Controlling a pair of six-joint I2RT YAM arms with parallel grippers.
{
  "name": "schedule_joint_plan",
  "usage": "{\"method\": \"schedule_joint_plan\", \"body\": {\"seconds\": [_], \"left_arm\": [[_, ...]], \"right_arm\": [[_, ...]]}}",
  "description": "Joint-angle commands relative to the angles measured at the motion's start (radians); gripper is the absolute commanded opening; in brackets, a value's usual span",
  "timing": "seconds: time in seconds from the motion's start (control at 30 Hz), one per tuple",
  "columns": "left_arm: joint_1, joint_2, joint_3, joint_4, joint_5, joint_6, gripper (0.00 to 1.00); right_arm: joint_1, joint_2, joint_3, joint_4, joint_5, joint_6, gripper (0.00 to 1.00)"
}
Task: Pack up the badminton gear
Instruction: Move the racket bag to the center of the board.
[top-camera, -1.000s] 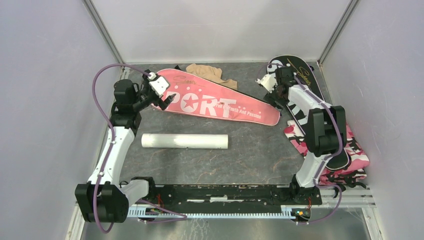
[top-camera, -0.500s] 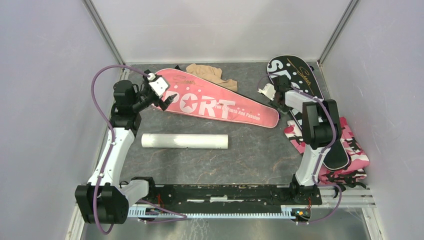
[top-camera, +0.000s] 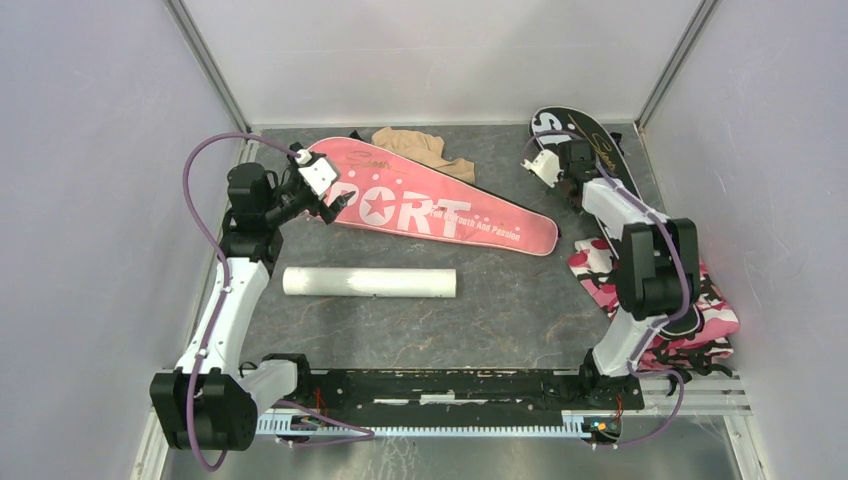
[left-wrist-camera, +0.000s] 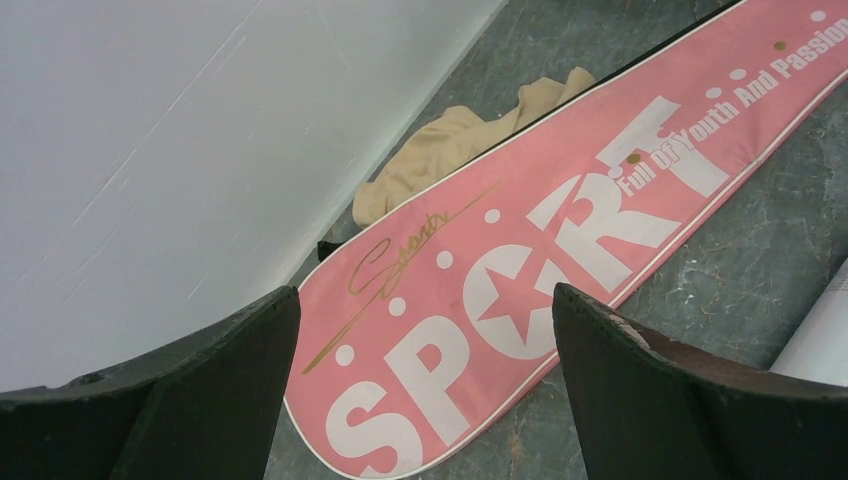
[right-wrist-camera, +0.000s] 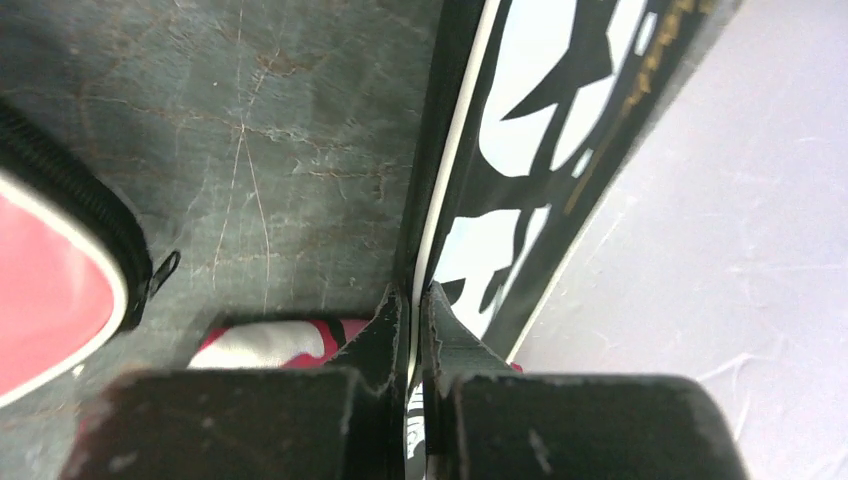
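Since a second ago, the black cover (top-camera: 578, 128) has been tilted up on one edge, and the right gripper (right-wrist-camera: 415, 300) has been closed on its piped rim. It is judged light, thin and floppy, so the stiffer rim near the head is preferred for holding. Its long axis is aligned ahead of the jaws, head end farthest, handle end trailing behind. Beneath the wide-open left gripper (left-wrist-camera: 425, 310) the pink cover (left-wrist-camera: 480, 300) is left flat.
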Motion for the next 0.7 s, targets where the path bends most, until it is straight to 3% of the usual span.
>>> {"method": "schedule_joint_plan", "body": {"seconds": [0.0,0.2,0.37,0.57,0.67], "left_arm": [[0.000,-0.016,-0.002,0.034,0.030,-0.023,1.00],[0.000,-0.016,-0.005,0.047,0.031,-0.040,1.00],[0.000,-0.024,-0.009,0.059,0.036,-0.072,1.00],[0.000,-0.041,-0.019,0.055,0.035,-0.084,1.00],[0.000,-0.045,-0.026,0.054,0.033,-0.089,1.00]], "right_arm": [[0.013,-0.173,0.048,-0.027,-0.091,0.033,0.00],[0.125,-0.260,0.013,-0.060,-0.111,0.076,0.00],[0.224,-0.238,0.012,-0.071,-0.139,0.162,0.01],[0.310,-0.175,0.011,-0.066,-0.238,0.271,0.14],[0.331,-0.157,0.016,-0.075,-0.283,0.297,0.27]]}}
